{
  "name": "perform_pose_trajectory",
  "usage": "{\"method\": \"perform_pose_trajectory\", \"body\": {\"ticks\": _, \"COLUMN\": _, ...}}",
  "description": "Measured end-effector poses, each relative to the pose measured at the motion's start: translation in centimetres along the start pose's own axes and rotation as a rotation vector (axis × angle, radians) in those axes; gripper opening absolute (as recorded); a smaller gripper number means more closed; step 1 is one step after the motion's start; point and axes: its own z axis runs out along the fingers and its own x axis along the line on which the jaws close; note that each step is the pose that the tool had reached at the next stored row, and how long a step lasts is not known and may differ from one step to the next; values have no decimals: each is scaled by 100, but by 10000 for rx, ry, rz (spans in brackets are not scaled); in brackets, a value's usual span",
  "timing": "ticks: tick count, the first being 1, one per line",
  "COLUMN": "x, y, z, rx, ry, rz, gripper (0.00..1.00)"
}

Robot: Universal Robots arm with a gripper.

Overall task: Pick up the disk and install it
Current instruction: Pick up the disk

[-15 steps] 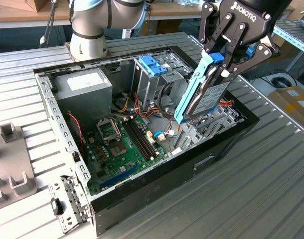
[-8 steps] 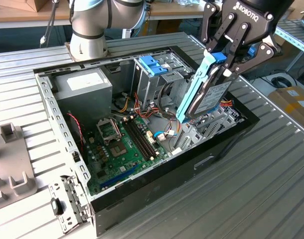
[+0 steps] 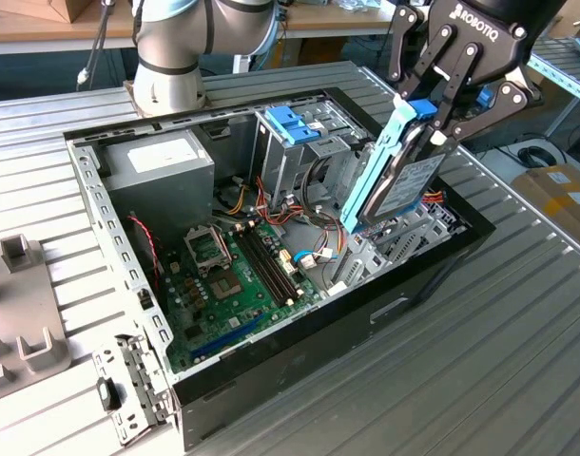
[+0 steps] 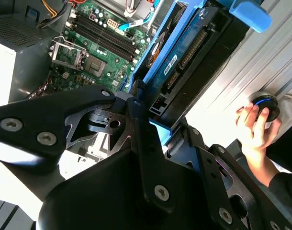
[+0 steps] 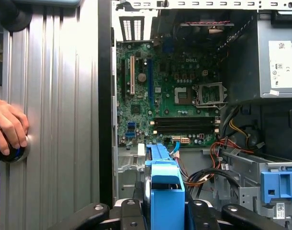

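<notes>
The disk (image 3: 404, 185) is a silver-grey drive in a light blue plastic frame. It hangs tilted, nearly on edge, over the exterior view's right side of the open computer case (image 3: 414, 285). My gripper (image 3: 431, 119) is shut on its upper end, at the blue tab. The lower end of the disk reaches down among the cables and metal brackets by the case wall; contact there cannot be made out. In the second wrist view the disk (image 4: 184, 52) runs away from the black fingers (image 4: 141, 120). In the first wrist view its blue frame (image 5: 165, 182) sits between the fingers.
Inside the case lie the green motherboard (image 3: 242, 275), a grey power-supply box (image 3: 162, 166) and a metal cage with a blue handle (image 3: 295, 123). A person's hand (image 5: 9, 127) rests on a black knob beside the case. Grey fixtures (image 3: 19, 313) sit on the exterior view's left.
</notes>
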Motion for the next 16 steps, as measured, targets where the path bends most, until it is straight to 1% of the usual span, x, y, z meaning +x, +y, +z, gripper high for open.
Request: {"method": "perform_pose_trajectory", "body": {"ticks": 16, "x": 0, "y": -113, "z": 0, "rx": 0, "ry": 0, "rz": 0, "gripper": 37}}
